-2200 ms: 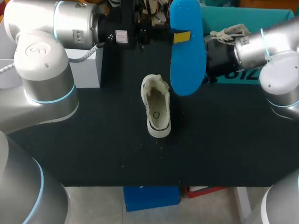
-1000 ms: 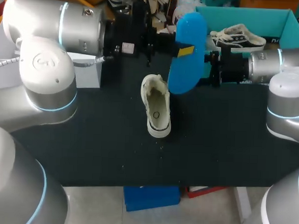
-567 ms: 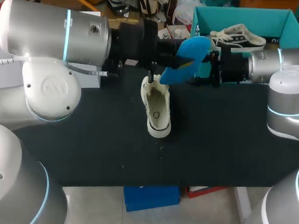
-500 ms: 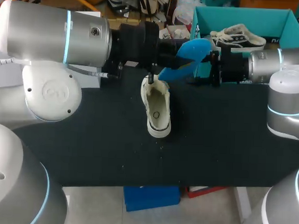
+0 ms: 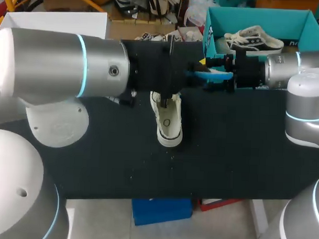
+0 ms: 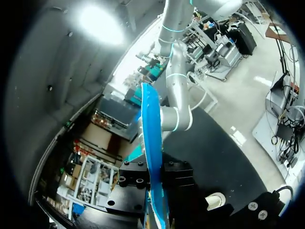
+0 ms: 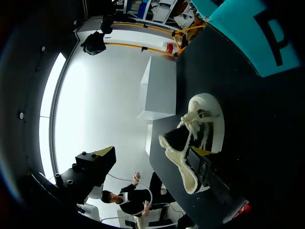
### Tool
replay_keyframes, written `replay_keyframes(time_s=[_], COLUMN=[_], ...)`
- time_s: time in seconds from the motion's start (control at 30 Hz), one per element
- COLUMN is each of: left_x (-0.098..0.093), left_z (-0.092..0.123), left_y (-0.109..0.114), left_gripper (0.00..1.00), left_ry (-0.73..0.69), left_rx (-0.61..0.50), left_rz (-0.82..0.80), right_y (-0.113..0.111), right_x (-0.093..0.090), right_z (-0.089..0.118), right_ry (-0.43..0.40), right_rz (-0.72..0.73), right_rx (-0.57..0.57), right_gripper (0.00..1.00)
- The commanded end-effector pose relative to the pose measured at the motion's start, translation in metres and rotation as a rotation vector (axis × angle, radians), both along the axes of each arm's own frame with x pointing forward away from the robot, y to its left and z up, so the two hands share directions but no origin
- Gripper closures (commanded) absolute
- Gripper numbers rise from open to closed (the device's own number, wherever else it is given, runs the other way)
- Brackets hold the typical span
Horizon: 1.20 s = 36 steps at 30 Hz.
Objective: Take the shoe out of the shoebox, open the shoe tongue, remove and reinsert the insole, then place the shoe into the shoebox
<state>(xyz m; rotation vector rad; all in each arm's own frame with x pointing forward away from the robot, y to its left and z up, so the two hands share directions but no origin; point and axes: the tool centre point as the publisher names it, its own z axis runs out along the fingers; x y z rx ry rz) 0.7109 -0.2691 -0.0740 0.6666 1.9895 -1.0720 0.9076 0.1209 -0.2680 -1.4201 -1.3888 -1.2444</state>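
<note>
Reinsertion is in hand: the left tool (image 6: 155, 191), apparently clamped on the blue insole (image 6: 151, 143), holds it edge-on above the white shoe (image 5: 168, 115) on the tabletop (image 5: 95, 149), the right tool (image 7: 151, 158) spread wide nearby; next, tip it toe-first into the opening.

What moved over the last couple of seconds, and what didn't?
The left gripper, shut on the blue insole, rolled over. This turned the insole from broadside to edge-on and brought it lower, near the far end of the shoe. The right gripper swung round toward the insole early on, then held, open. The shoe and the shoebox stayed put.
</note>
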Motion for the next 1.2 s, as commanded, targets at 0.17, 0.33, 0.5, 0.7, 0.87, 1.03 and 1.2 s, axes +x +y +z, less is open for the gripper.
replay_keyframes(time_s=[0.17, 0.33, 0.5, 0.7, 0.87, 1.03, 1.2], left_x=[-0.025, -0.028, -0.029, -0.028, -0.021, -0.012, 0.002], left_z=[-0.031, -0.049, -0.076, -0.110, -0.129, -0.144, -0.161], left_y=[0.020, 0.022, 0.027, 0.029, 0.036, 0.045, 0.055], left_gripper=[1.00, 1.00, 1.00, 1.00, 1.00, 1.00, 1.00], left_ry=[-0.185, -0.215, -0.210, -0.302, -0.371, -0.423, -0.472], left_rx=[0.081, 0.073, 0.044, 0.073, 0.078, 0.094, 0.104], left_rz=[0.072, 0.062, 0.044, -0.067, -0.128, -0.164, -0.196], right_y=[0.001, 0.001, 0.001, 0.001, 0.001, 0.001, 0.001], right_x=[0.000, 0.000, 0.000, 0.000, 0.000, 0.000, 0.000], right_z=[-0.001, -0.001, -0.001, -0.001, -0.001, -0.001, -0.001], right_ry=[-0.001, -0.001, -0.001, -0.001, -0.001, -0.001, -0.001], right_rz=[-0.002, -0.002, -0.002, -0.002, -0.002, -0.002, -0.002], right_rx=[0.000, 0.000, 0.000, 0.000, 0.000, 0.000, 0.000], right_gripper=[0.00, 0.00, 0.00, 0.00, 0.00, 0.00, 0.00])
